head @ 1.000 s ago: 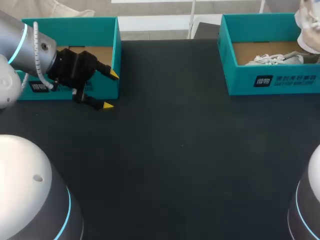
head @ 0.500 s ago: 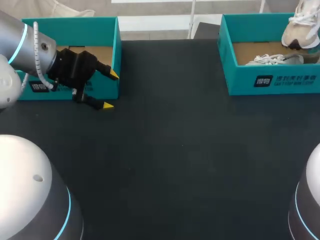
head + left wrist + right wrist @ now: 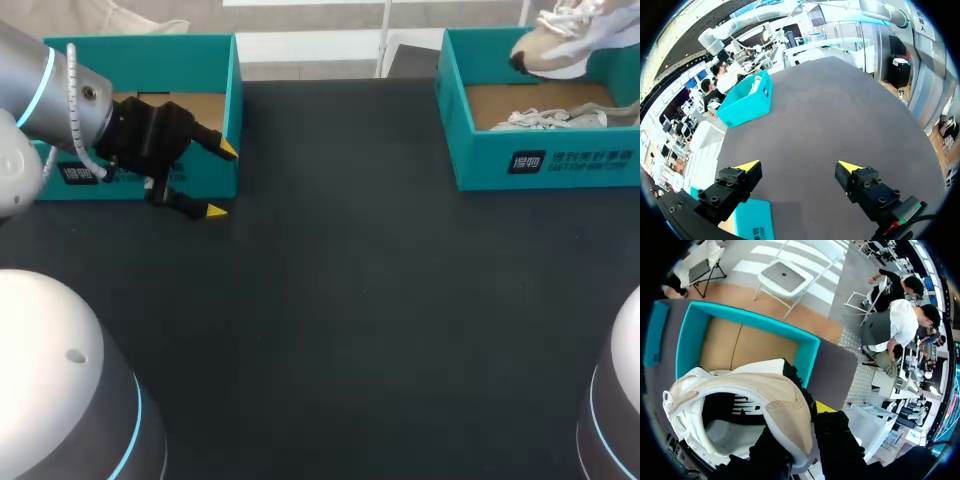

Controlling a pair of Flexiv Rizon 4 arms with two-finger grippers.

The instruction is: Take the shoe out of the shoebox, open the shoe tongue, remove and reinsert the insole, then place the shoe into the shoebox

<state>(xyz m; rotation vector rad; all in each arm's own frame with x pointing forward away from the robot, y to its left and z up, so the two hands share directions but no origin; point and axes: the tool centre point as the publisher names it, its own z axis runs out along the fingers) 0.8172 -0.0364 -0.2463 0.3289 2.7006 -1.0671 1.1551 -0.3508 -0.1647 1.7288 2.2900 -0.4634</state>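
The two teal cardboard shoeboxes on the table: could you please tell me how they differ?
The left teal shoebox shows only bare brown floor; the right teal shoebox holds a pale sneaker. The left gripper hangs open by the left one; a beige sneaker hangs above the right one. Both are open-topped.

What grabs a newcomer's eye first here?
The pale shoe held in the air above the right teal shoebox, clamped in the right jaws, with a second shoe lying in the box. Next, the left jaws, open with yellow tips, by the left shoebox.
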